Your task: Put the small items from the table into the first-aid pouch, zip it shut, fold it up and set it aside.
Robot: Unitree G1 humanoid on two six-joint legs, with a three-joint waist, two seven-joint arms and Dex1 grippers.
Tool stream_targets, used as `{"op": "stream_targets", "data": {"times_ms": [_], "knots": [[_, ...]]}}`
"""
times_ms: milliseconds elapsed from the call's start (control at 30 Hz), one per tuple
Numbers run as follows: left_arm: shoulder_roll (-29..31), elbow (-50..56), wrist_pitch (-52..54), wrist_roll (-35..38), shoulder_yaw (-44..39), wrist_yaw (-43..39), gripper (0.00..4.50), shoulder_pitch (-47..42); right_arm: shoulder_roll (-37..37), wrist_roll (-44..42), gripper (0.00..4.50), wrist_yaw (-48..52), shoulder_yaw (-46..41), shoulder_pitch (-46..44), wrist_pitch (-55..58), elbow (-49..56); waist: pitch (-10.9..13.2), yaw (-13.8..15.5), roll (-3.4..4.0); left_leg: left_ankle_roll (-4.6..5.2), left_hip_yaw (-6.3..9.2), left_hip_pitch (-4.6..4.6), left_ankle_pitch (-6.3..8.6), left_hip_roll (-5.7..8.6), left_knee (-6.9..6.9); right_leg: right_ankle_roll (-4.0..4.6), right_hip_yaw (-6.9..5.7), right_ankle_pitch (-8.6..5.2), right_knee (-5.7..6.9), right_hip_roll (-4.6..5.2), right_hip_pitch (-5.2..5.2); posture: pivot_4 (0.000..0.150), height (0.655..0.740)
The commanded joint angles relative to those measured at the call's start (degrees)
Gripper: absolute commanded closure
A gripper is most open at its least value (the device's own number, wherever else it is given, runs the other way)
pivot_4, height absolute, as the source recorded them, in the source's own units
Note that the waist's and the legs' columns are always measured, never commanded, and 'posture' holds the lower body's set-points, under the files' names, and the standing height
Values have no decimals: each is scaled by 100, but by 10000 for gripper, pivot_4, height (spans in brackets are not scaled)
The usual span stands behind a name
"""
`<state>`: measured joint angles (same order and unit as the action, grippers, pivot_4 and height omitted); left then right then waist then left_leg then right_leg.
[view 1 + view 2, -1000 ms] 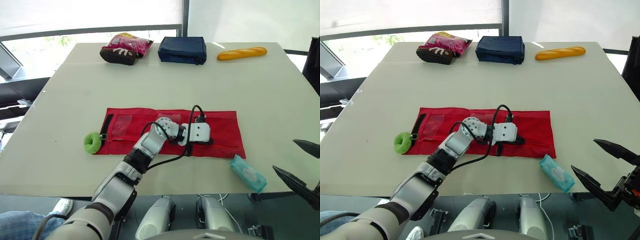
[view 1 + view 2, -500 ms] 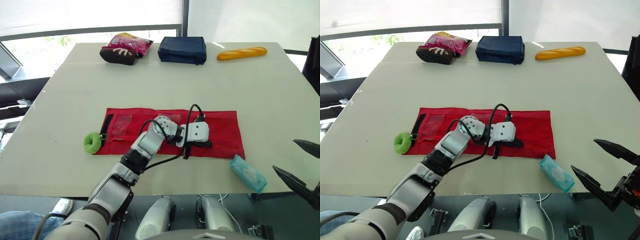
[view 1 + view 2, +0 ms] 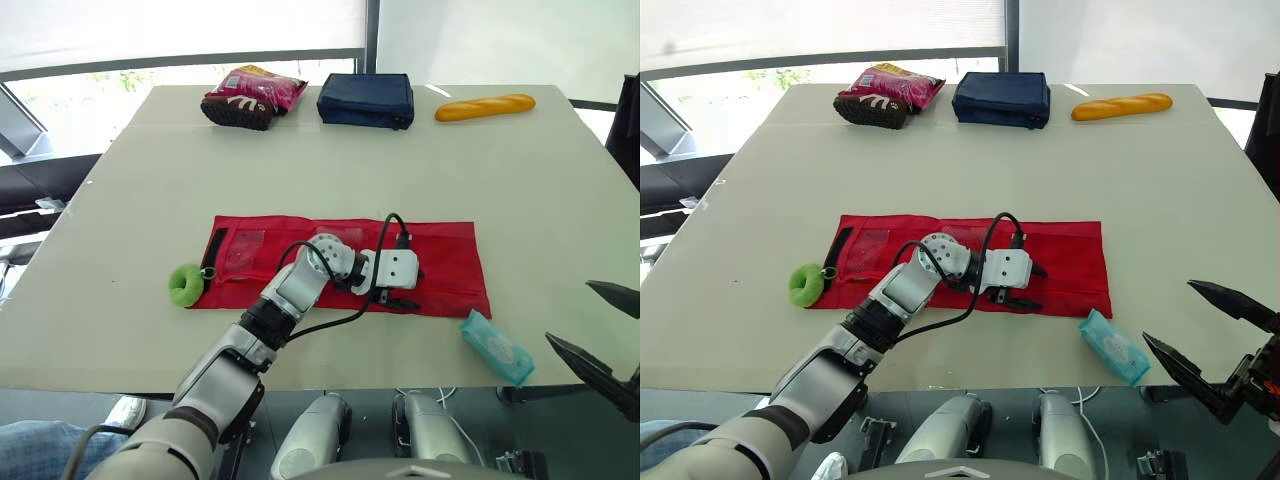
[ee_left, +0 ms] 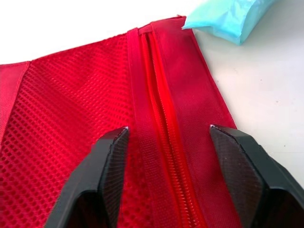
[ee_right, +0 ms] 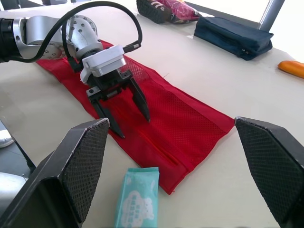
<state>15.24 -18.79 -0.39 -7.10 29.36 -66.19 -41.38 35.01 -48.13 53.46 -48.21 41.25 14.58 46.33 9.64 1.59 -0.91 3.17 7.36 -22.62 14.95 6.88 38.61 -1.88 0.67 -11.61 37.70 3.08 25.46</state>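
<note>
Left wrist view: left gripper [image 4: 168, 129], jaws apart, over toothed zipper [image 4: 164, 142] of red mesh pouch [image 4: 61, 109]; right wrist view: right gripper [image 3: 1170, 311] jaws apart.

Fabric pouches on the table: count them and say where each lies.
2. The red first-aid pouch lies unfolded in the middle of the table, under the left gripper; the navy pouch sits at the far edge, between the snack bag and the bread. None looks hidden.

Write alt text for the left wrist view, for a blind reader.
The left pincer hangs open over the red first-aid pouch, straddling its zipper. A teal wipes pack lies on the pale table just past the pouch's corner.
</note>
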Motion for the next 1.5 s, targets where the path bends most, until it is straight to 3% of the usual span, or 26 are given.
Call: {"op": "stream_targets", "data": {"times_ms": [33, 267, 700, 1000, 1500], "knots": [[-45, -89, 43, -87, -23, 148, 15327, -109, 0, 29, 0, 48, -110, 100, -116, 150, 0, 6, 0, 0, 0, 0, 0, 0, 0, 0, 0, 0, 0, 0, 0, 1500, 7293], [-62, 43, 368, 155, -191, 102, 15327, -156, -10, 42, 0, 88, -128, 154, -139, 137, 0, 11, 0, 0, -1, 0, 0, 0, 0, -1, 0, -1, 0, 0, 0, 1500, 7293], [-68, -381, -125, -207, -81, 488, 15327, -320, 29, 6, 0, 72, -130, 120, -100, 156, 0, 50, 0, 0, -2, 0, 0, 0, 0, -2, 2, -1, 0, 0, 0, 1500, 7293], [-234, -93, 540, 225, -339, 355, 15327, -399, 0, -12, 0, 42, -157, 168, -98, 208, 0, 63, 0, 0, -4, 0, 0, 0, 0, -2, 3, -1, 0, 1, 0, 1500, 7293], [-228, -571, 144, -331, 27, 512, 15327, -540, -13, -46, 0, -42, -181, 258, -98, 299, 1, 67, -1, -2, -5, -1, -1, 0, 0, -2, 3, -1, 0, 1, 1, 1500, 7293]]}}
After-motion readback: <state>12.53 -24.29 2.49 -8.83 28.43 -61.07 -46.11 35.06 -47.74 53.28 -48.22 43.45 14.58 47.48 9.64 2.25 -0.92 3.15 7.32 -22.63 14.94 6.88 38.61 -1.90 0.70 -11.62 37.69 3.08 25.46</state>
